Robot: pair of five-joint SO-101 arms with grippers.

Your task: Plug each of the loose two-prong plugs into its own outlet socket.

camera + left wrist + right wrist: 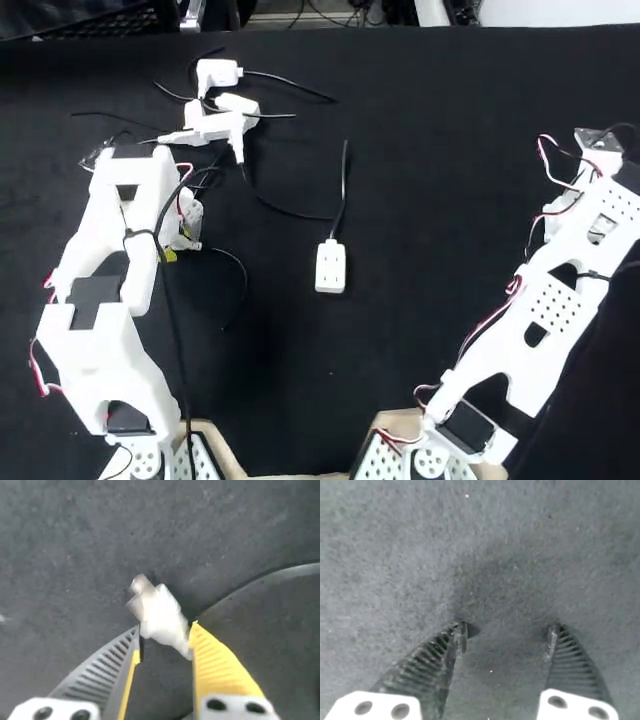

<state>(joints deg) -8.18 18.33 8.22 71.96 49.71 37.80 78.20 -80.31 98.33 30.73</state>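
A white outlet strip point(331, 266) with a black cord lies in the middle of the black table. My left gripper point(165, 632) is part open around a white two-prong plug point(159, 614), which sits between its yellow-taped fingers on the cloth. In the high view this plug point(188, 228) is at the left, well short of the strip. More white plugs point(217, 74) and adapters point(212, 126) lie tangled with black cords at the back left. My right gripper point(507, 632) stands open over bare cloth at the far right, nothing between its fingers.
Black cords point(290, 212) run from the back-left cluster toward the strip, and one cord point(260, 582) curves beside the plug at my left gripper. The right arm point(560, 290) takes up the right side. The cloth's front edge point(300, 474) is near the arm bases.
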